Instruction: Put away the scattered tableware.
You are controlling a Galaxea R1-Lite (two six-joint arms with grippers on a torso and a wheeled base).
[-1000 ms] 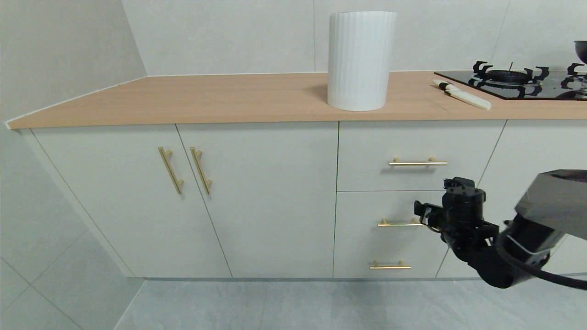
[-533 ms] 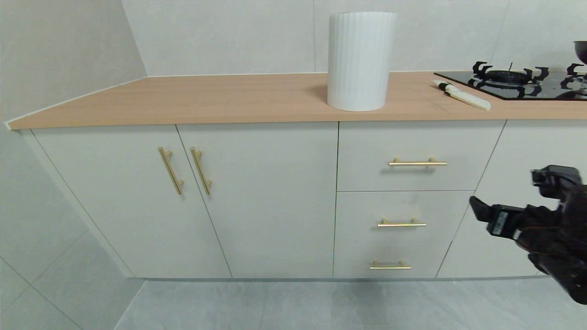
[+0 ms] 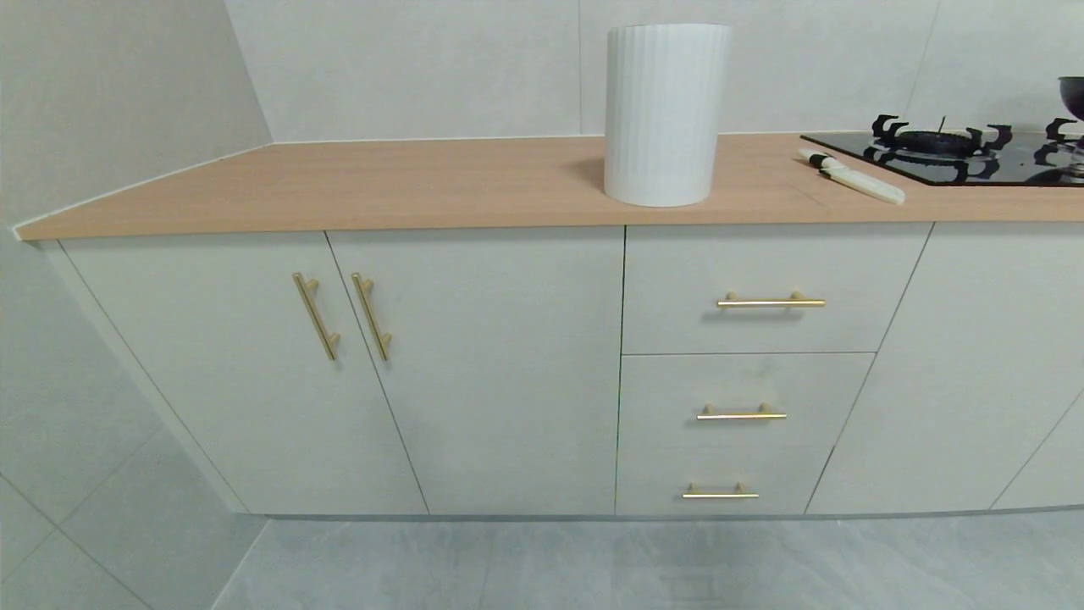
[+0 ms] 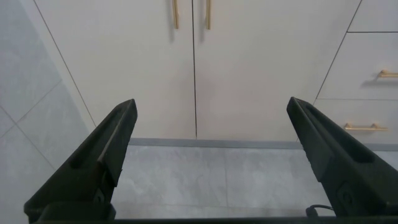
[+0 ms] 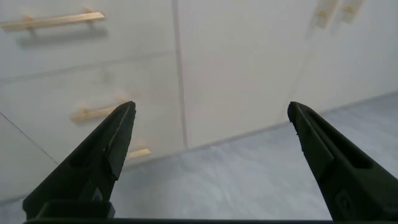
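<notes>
Right claw [image 5: 210,107] pulled back, spread | knife [image 3: 851,176] on counter [image 3: 423,182], well apart

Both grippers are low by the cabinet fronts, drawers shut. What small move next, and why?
Probably raise the right gripper toward the knife. It lies loose on the counter beside the hob, on the robot's right, and that gripper is open and empty, low before the drawers.
</notes>
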